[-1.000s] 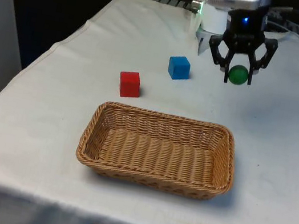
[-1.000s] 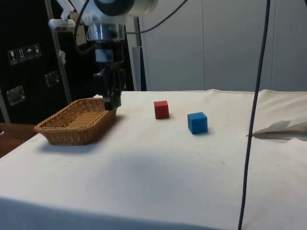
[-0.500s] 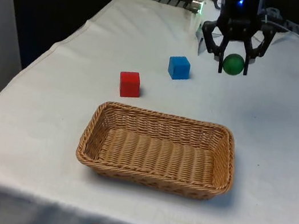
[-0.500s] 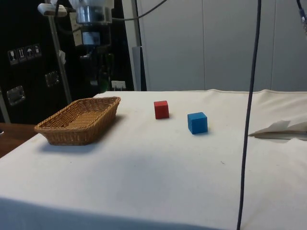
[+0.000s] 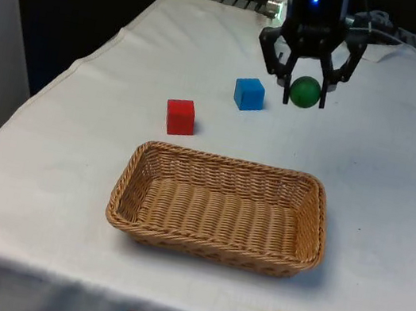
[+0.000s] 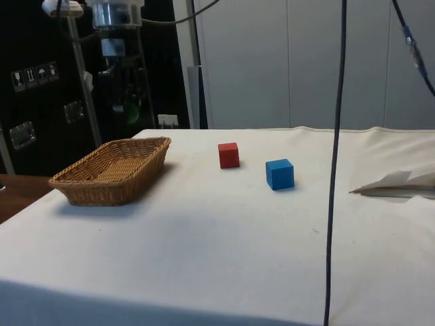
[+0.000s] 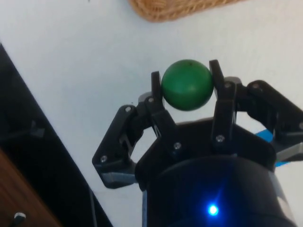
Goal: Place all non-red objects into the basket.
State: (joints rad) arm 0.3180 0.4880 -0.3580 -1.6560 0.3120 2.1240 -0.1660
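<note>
The gripper hangs in the air above the table, its two fingers clamped on a green ball (the ball sits squarely between them in the wrist view). From the wicker basket, in the front view, the ball lies at about 1 o'clock, well apart and off the cloth. The blue cube rests at 12 o'clock from the basket, just beside the gripper, at its 9 o'clock. The red cube sits at the basket's 11 o'clock, nearer its rim.
</note>
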